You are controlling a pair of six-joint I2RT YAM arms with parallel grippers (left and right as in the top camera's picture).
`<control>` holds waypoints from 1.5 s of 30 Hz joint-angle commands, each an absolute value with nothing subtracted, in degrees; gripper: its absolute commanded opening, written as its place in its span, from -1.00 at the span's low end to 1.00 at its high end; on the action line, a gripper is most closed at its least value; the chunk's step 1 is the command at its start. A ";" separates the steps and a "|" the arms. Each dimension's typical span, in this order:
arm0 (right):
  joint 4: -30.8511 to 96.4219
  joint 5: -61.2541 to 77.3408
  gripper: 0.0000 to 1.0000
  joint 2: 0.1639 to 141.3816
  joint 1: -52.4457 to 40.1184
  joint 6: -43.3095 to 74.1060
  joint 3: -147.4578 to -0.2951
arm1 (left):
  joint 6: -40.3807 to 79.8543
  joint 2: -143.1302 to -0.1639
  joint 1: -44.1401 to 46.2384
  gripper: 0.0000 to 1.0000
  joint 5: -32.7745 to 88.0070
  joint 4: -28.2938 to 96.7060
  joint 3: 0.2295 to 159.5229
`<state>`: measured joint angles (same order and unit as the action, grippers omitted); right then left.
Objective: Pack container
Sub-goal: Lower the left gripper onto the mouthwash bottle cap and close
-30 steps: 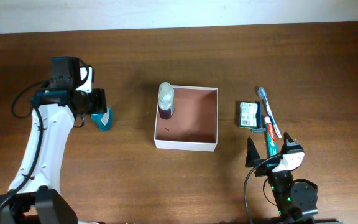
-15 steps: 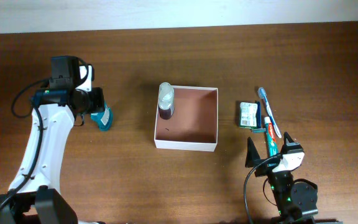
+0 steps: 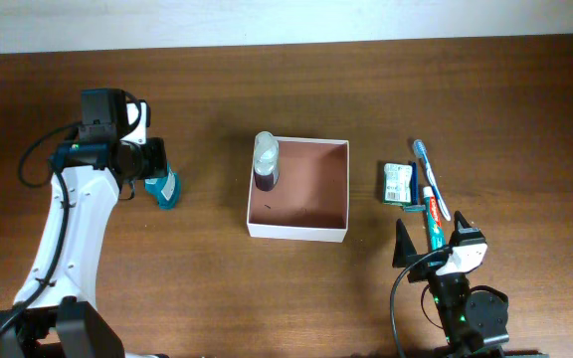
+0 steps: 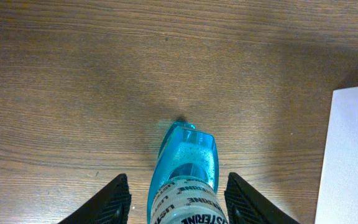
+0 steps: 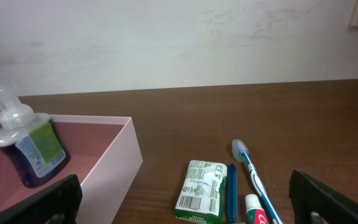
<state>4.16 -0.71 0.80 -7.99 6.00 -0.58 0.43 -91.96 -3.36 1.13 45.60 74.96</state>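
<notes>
Overhead looks straight down; left wrist looks down close past my left pincer [image 4: 178,190]; right wrist, level, shares the container [image 5: 114,155] ahead.

In container [image 3: 311,189] far-left corner, pump bottle [image 3: 266,161]; far left on tabletop [image 3: 286,288], mouthwash bottle [image 3: 167,187]; right, packet [image 3: 398,183], toothbrush [image 3: 431,179], toothpaste [image 3: 432,221].

left gripper [image 4: 175,186] narrowed around blue mouthwash bottle [image 3: 165,187], bottle nudged slightly
</notes>
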 commanded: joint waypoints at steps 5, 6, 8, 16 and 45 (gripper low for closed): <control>4.56 -0.60 0.97 0.21 -8.25 6.00 -0.32 | 0.38 -93.89 -3.49 -0.07 1.80 45.17 75.79; 4.56 -0.60 0.97 0.21 -8.25 6.00 -0.32 | 0.38 -94.21 -3.49 -0.08 1.80 45.17 75.79; 4.56 -0.60 0.97 0.21 -8.25 6.00 -0.32 | 0.36 -94.76 -3.49 -0.07 1.80 45.21 75.79; 4.56 -0.60 0.97 0.21 -8.25 6.00 -0.32 | 0.38 -95.88 -3.42 -0.01 1.80 43.97 75.81; 4.56 -0.60 0.97 0.21 -8.25 6.00 -0.32 | 0.47 -94.26 -3.42 -0.23 2.15 42.48 76.01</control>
<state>4.16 -0.71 0.80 -7.99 6.04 -0.58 0.43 -95.48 -3.36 1.54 42.41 75.22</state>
